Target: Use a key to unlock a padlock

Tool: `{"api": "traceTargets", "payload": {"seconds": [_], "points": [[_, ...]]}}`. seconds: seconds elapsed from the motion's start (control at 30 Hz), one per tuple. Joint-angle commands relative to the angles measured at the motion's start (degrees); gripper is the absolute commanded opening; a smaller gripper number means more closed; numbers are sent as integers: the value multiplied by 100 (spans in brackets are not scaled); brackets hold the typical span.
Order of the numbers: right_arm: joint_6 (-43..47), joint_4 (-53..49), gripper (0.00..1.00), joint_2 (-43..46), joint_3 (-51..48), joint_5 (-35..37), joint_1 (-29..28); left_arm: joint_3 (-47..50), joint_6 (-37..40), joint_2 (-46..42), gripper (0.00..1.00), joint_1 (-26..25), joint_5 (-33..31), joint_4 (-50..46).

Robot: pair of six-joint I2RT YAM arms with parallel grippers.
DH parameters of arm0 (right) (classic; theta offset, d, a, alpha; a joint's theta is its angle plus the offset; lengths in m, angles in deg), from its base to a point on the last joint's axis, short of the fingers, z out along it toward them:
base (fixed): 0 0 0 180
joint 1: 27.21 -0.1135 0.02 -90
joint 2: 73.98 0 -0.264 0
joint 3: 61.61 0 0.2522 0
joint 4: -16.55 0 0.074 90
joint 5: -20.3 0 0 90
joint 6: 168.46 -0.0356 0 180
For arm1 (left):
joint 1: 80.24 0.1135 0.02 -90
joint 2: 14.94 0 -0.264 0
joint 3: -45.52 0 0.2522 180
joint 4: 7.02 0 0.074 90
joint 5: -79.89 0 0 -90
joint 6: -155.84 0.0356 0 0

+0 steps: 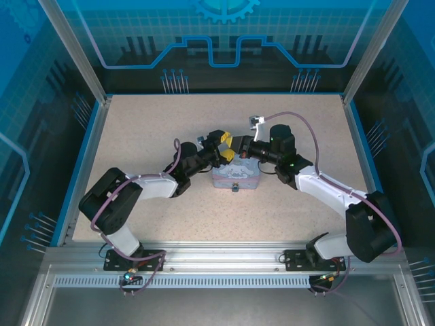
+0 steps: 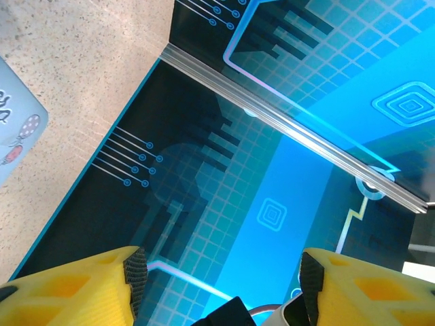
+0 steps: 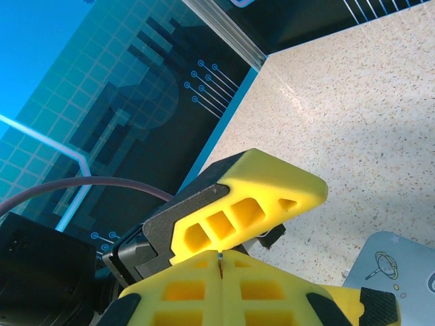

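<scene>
A pale blue-grey box (image 1: 234,176) lies mid-table, and both grippers meet just above its far edge. A tiny dark piece at the box's front edge looks like the padlock (image 1: 235,187). My right gripper (image 3: 221,255) is shut, with a thin metal sliver, the key (image 3: 221,253), pinched in the seam between its yellow fingers. From above, the right gripper (image 1: 243,147) sits tip to tip with the left gripper (image 1: 223,147). My left gripper (image 2: 224,275) stands open, nothing gripped between its dark pads (image 2: 136,272). One left finger (image 3: 245,197) lies right over the right fingertips.
The box's corner (image 2: 13,136) shows at the left of the left wrist view, and another of its corners (image 3: 401,272) shows in the right wrist view. A purple cable (image 1: 306,129) arcs over the right arm. Blue walls (image 1: 217,41) and aluminium posts (image 1: 75,54) ring the speckled table (image 1: 136,122).
</scene>
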Motion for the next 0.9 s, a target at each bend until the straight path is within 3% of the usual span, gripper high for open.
{"api": "traceTargets", "payload": {"seconds": [0.0,0.37,0.87], "points": [[119,237,0,-68,-48,57,-45,-165,-242,-30,62,-68,-109,404],[180,211,0,62,-315,86,-10,-108,-235,67,43,-66,-160,464],[151,208,0,170,-396,91,68,-47,-181,102,33,-67,-214,389]]}}
